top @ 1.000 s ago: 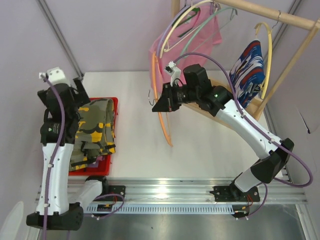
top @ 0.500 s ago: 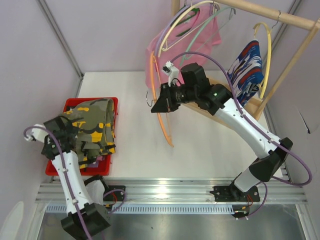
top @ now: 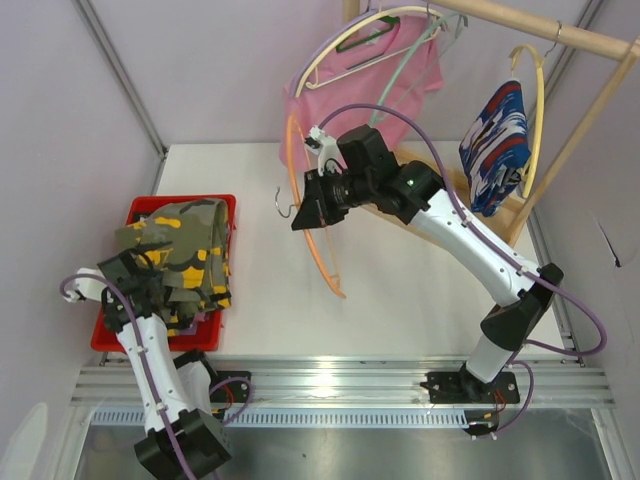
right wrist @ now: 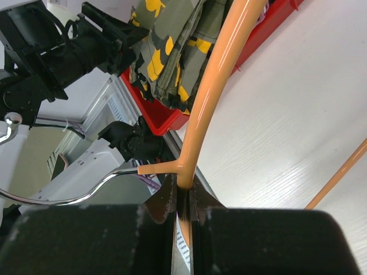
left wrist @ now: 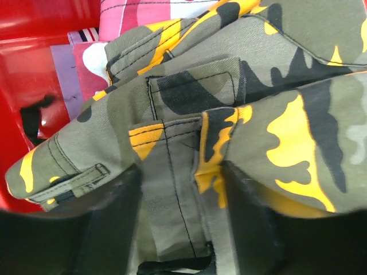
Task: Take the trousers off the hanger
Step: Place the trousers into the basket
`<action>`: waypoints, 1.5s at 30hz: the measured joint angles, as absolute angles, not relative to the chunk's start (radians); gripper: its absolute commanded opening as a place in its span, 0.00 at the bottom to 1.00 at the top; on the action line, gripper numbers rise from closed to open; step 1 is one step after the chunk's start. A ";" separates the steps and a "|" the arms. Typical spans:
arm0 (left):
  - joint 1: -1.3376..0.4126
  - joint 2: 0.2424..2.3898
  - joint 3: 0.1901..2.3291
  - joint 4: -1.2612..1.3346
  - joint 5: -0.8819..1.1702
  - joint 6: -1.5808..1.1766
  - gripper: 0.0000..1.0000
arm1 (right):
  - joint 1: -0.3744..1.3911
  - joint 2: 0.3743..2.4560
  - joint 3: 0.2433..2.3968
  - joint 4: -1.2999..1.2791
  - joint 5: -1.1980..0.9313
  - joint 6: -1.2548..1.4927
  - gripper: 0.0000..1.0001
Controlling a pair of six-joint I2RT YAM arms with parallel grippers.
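Observation:
The yellow-olive camouflage trousers lie heaped in the red bin. In the left wrist view they fill the frame, with a bit of pink print cloth under them. My left gripper sits low at the heap's left edge. Its jaws stand apart with a flat fold of the cloth between the fingers. My right gripper is shut on a bare orange hanger near its metal hook, above the table. The right wrist view shows the hanger pinched in that gripper. Blue, white and red trousers hang on a yellow hanger.
A wooden rack stands at the back right with a plain pink T-shirt and several other hangers on it. The red bin's wall is close on the left gripper's left. A metal rail runs along the near edge.
My left arm has dropped from high above the bin down to the camouflage trousers' left edge. My right gripper has carried the orange hanger a little to the left.

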State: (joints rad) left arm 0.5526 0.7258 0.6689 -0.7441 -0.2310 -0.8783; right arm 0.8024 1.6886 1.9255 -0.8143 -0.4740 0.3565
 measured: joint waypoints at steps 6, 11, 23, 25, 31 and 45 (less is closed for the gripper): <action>0.553 0.723 0.717 -0.779 -0.236 -0.864 0.25 | 0.812 1.691 1.938 -0.842 -0.456 0.356 0.00; 0.553 0.703 0.817 -0.833 -0.232 -0.875 0.05 | 0.809 1.692 1.940 -0.849 -0.451 0.345 0.00; 0.553 0.665 0.815 -0.873 -0.309 -0.872 1.00 | 0.797 1.692 1.940 -0.862 -0.452 0.333 0.00; 0.553 0.634 0.776 -0.914 -0.326 -0.905 0.99 | 0.794 1.692 1.940 -0.864 -0.453 0.329 0.00; 0.558 0.565 0.745 -1.046 -0.439 -0.990 0.99 | 0.787 1.693 1.940 -0.875 -0.463 0.310 0.00; 0.755 0.626 0.586 -0.721 -0.311 -0.812 0.90 | 0.768 1.707 1.948 -0.921 -0.499 0.276 0.00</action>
State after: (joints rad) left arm 0.7547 0.6258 0.5858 -0.7208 -0.3111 -0.8124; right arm 0.7681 1.7065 1.9480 -0.9211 -0.4992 0.2756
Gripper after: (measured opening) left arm 0.943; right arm 0.075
